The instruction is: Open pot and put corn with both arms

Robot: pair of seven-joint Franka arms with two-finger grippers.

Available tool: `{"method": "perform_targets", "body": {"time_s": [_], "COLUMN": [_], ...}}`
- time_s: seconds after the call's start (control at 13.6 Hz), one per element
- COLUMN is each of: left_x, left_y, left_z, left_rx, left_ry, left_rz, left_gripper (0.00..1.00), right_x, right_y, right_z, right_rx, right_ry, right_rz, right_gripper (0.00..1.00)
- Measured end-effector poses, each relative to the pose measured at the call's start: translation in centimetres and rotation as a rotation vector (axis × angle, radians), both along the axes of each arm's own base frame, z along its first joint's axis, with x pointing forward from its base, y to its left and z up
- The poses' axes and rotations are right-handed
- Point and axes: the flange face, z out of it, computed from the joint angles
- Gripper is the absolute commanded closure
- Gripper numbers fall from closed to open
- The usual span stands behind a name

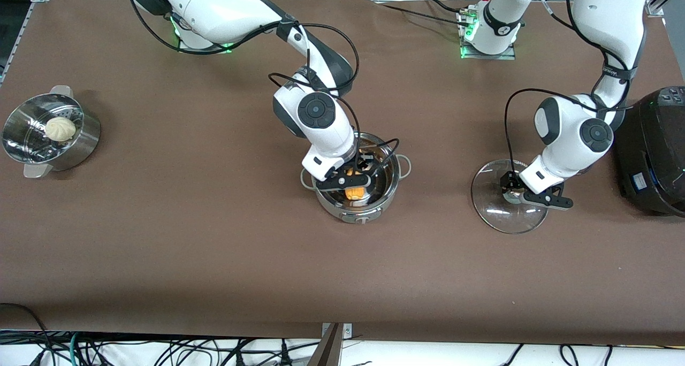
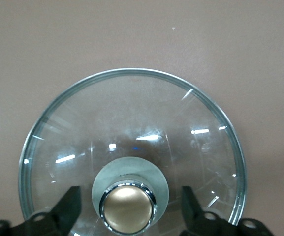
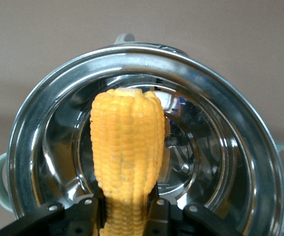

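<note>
Right pincer (image 3: 127, 216) is clamped on the yellow-orange corn cob (image 3: 127, 162), held over the open round shiny steel pot (image 1: 389, 187) mid-bench. Left pincer (image 2: 129, 206) hangs over the clear glass lid (image 2: 132, 123), fingers apart either side of its knob; lid lies toward the left arm's end.

Two arms (image 1: 321, 120) — one pot (image 1: 357, 187), one lid (image 1: 508, 205), one corn (image 3: 127, 157), one steamer (image 1: 51, 133), one bun (image 1: 60, 129), one cooker (image 1: 653, 152).

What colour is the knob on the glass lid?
The knob is brushed gold with a shiny chrome ring, on a clear glass lid; clearest in the left wrist view.
</note>
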Motion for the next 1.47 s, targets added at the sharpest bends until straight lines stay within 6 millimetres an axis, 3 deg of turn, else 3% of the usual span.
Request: {"method": "perform_targets", "body": {"time_s": [0.07, 0.22, 0.59, 0.73, 0.88, 1.03, 1.17, 1.47], "left_x": [-0.2, -1.2, -3.4, -4.6, -5.7, -5.9, -6.1, -7.0], "left_y": [0.0, 0.0, 1.8, 3.2, 3.9, 4.3, 4.4, 1.4], "left_z": [0.8, 3.9, 15.6, 19.5, 23.4, 28.2, 33.4, 38.2], "left_rx": [-0.004, -0.021, -0.066, -0.063, -0.067, -0.043, 0.019, 0.081], "left_ry": [-0.002, 0.013, -0.049, -0.067, -0.050, -0.003, 0.043, 0.122], "left_rz": [0.001, 0.002, 0.024, 0.029, 0.028, 0.019, 0.063, 0.139], "left_gripper": [0.00, 0.00, 0.00, 0.00, 0.00, 0.00, 0.00, 0.00], "right_x": [0.0, 0.0, 0.0, 0.3, 1.3, 2.8, 4.4, 7.2], "right_y": [0.0, 0.0, 0.1, -0.3, -2.5, -7.2, -13.9, -29.0], "right_z": [-0.1, -0.1, 0.1, 1.3, 4.6, 9.8, 14.9, 20.3], "right_rx": [-0.001, -0.006, -0.018, -0.022, -0.064, -0.127, -0.186, -0.287], "right_ry": [0.001, -0.004, -0.023, -0.034, -0.032, -0.012, 0.023, 0.115], "right_rz": [0.000, 0.003, 0.015, 0.012, 0.018, 0.077, 0.103, 0.087], "right_gripper": [0.00, 0.00, 0.00, 0.00, 0.00, 0.00, 0.00, 0.00]}}
